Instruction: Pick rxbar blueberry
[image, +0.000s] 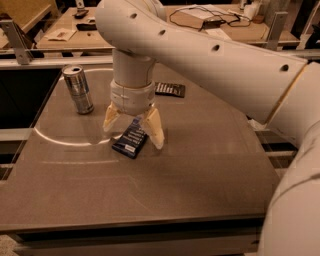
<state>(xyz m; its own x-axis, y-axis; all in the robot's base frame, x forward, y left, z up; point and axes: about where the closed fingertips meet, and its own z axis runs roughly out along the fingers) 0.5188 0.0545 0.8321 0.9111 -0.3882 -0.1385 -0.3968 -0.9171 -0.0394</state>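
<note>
The rxbar blueberry is a flat dark-blue wrapper with white text lines, lying on the brown table near its middle. My gripper hangs straight down over it, open, with one cream finger to the bar's left and the other finger to its right. The fingertips stand at about table level beside the bar, not closed on it. The bar's far end is hidden behind my wrist.
A silver can stands upright at the left rear of the table. A black-brown bar wrapper lies behind my wrist to the right. A metal rail and cluttered wooden benches lie beyond the far edge.
</note>
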